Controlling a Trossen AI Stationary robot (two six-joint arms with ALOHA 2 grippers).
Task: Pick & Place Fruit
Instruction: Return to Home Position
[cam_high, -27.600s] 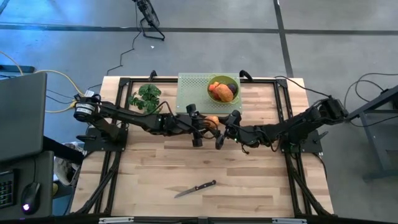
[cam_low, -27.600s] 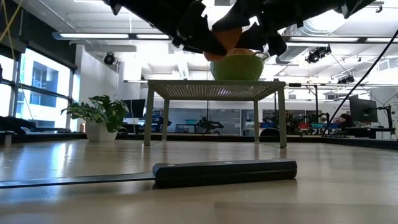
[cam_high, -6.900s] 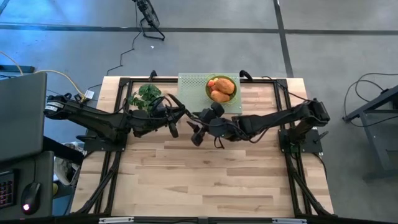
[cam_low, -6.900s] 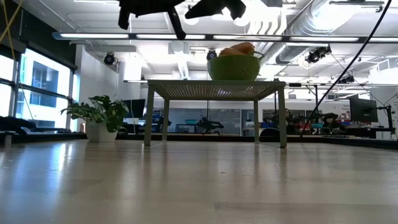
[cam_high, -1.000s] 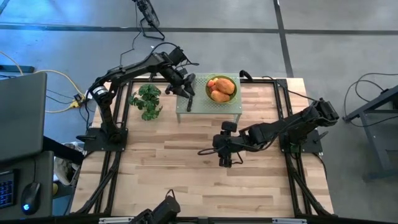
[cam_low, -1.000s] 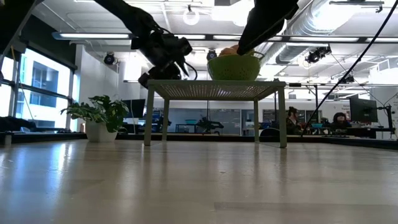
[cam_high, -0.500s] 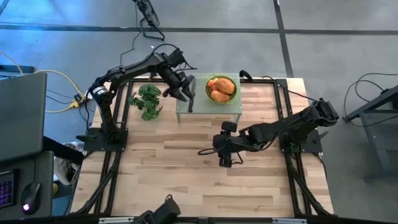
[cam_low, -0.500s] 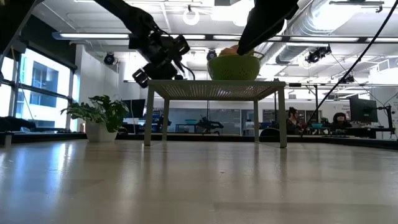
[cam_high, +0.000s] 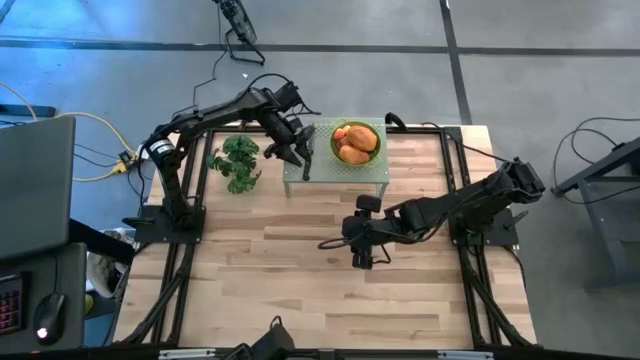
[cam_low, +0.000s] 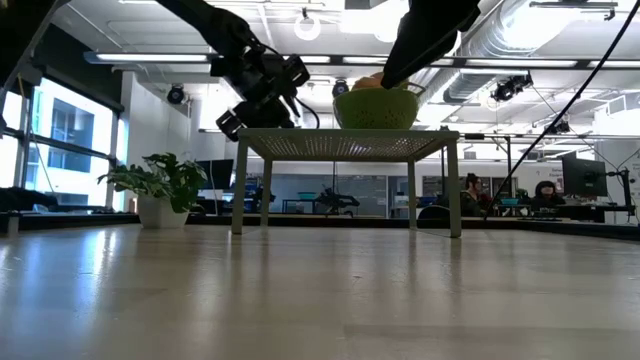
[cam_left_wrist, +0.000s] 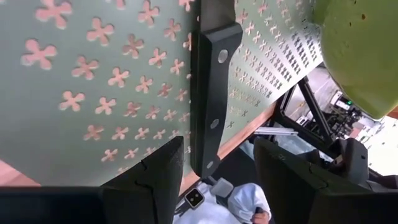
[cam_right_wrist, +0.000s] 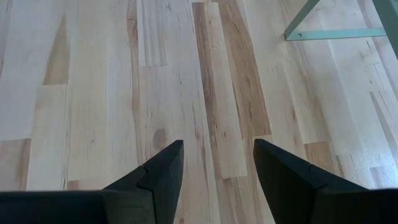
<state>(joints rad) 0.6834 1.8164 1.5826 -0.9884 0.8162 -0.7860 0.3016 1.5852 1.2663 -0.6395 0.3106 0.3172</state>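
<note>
The fruit (cam_high: 356, 143) sat in the bowl (cam_low: 376, 108) on the shelf (cam_high: 320, 168); the left gripper (cam_high: 296, 150), jaws apart over the knife (cam_left_wrist: 211, 93), likely needed lifting clear towards home; the right gripper (cam_high: 362, 256) hung spread over the table (cam_high: 300, 290).

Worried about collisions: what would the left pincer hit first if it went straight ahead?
Likely the black knife handle lying on the green perforated shelf, right in line with the open left pincer; depth is unclear.

Fruit (cam_low: 368, 84) prob. mostly behind bowl (cam_low: 376, 108) wall
</note>
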